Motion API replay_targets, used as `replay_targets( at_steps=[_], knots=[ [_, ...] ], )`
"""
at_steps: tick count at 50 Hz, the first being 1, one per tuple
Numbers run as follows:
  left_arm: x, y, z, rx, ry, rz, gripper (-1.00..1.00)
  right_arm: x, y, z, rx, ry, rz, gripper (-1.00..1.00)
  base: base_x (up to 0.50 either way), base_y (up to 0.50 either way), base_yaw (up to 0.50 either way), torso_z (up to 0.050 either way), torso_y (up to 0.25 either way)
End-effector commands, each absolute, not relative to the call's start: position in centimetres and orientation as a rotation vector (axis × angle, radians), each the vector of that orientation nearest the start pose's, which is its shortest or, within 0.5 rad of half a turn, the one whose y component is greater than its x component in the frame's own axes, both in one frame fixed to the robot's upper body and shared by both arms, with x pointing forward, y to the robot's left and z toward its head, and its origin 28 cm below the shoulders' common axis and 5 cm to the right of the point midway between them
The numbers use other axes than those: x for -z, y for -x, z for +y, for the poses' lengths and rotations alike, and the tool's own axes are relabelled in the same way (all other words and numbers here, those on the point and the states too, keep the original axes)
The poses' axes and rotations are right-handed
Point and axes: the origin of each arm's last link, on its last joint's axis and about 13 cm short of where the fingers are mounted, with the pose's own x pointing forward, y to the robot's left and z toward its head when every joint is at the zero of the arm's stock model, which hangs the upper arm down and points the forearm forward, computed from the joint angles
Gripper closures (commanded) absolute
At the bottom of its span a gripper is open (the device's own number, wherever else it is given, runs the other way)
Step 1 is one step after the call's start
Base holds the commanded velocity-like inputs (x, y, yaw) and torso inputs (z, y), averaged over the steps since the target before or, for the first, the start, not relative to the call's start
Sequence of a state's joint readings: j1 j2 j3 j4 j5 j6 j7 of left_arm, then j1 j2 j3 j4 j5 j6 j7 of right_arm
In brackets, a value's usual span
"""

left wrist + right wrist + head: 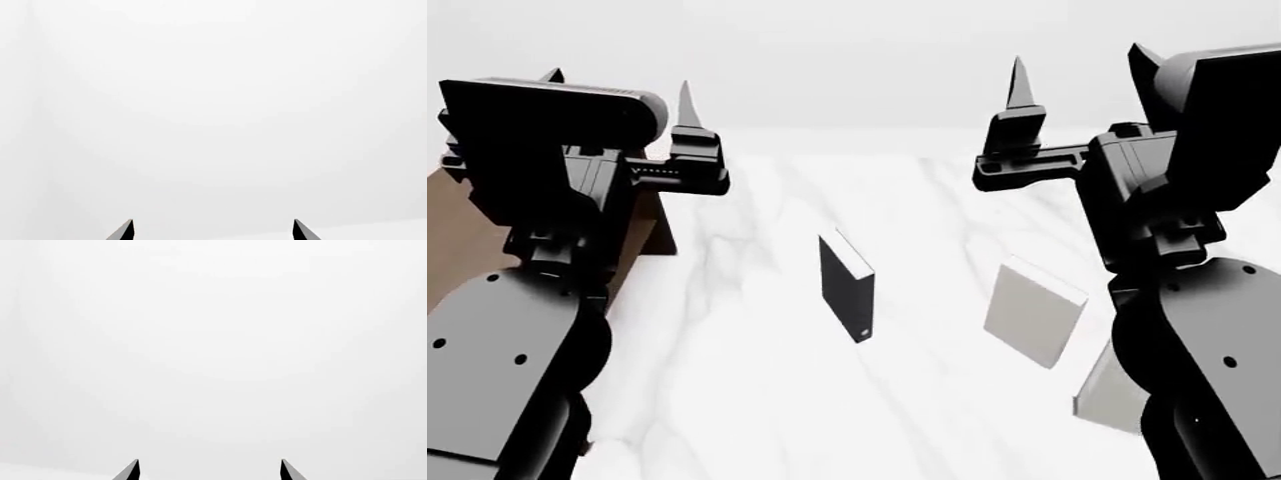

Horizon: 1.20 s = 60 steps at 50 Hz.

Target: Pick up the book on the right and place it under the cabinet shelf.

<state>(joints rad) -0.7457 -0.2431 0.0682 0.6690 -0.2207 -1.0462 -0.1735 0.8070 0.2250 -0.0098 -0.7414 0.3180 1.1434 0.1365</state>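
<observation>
From the head camera I see both my arms raised over a white marbled tabletop (761,400), claws pointing up and away from me. My left claw (621,95) shows one finger tip clearly and another just poking above the wrist housing; on its wrist camera the two dark tips (123,232) stand wide apart with nothing between them, only blank white ahead. My right claw (1081,75) is in the same pose, and its wrist camera likewise shows two tips (130,471) spread apart over plain white, gripping nothing. On the tabletop, three books stand tilted in a loose row. The black book (847,288) is near the middle of the tabletop. Toward the right edge from it sits a beige-grey book (1034,312). The book (1108,400) I care about, the palest one, is closest to me and nearest the right edge, partly hidden behind my right arm, so I see only a slice of its cover. The brown cabinet (474,235) sits at the left edge of the tabletop, mostly covered by my left arm; I cannot make out its shelf from here. Both claws are well apart from every book.
</observation>
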Motion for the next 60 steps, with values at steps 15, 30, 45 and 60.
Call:
replay_targets(
  at_steps=[15, 30, 45, 60],
  knots=[
    [-25.2, -26.1, 22.5, -0.032, -0.137, -0.346, -1.0, -26.6, -25.1, -11.8, -0.047, 0.077, -0.382, -1.0, 0.14, 0.0, 0.0, 0.0, 0.001],
    [-25.3, -25.8, 22.5, -0.027, -0.134, -0.349, -1.0, -28.3, -25.0, -13.1, -0.114, 0.164, -0.293, -1.0, 0.0, 0.0, 0.0, 0.0, 0.0],
    [-25.3, -25.7, 22.4, -0.018, -0.129, -0.354, -1.0, -33.5, -24.1, -17.9, -0.205, 0.51, -0.206, -1.0, 0.0, 0.0, 0.0, 0.0, 0.001],
    [-25.3, -25.7, 22.2, -0.007, -0.131, -0.356, -1.0, -35.3, -22.9, -22.0, -0.337, 0.669, 0.178, -1.0, 0.0, 0.0, 0.0, 0.0, 0.0]
  ],
)
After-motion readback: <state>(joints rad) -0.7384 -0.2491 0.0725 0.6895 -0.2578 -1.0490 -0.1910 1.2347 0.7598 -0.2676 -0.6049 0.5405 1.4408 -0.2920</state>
